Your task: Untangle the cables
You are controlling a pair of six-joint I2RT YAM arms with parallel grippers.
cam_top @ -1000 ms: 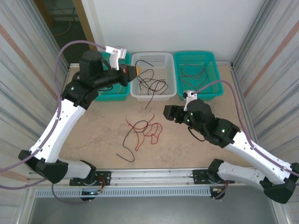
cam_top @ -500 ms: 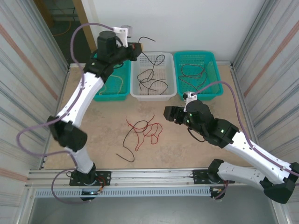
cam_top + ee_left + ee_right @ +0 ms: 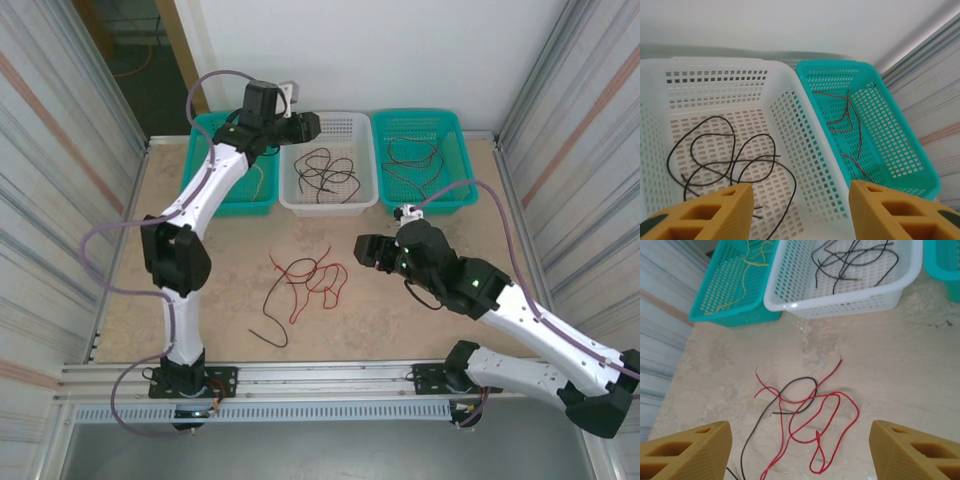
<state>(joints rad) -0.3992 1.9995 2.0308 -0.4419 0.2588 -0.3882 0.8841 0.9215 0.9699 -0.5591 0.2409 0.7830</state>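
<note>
Tabletop (image 3: pixel 230 250) holds soft, light tangled cables (image 3: pixel 310 283), best pinched at a loose end; left gripper (image 3: pixel 797 192) and right gripper (image 3: pixel 800 427) both gape, holding nothing

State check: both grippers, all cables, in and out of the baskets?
left gripper: open, empty, over the white basket
right gripper: open, empty, above the table
black cables: loose loops inside the white basket
red cables: lying in the right teal basket
yellowish cable: lying in the left teal basket
red-and-black tangle: on the table, strands crossing, unsorted
</note>
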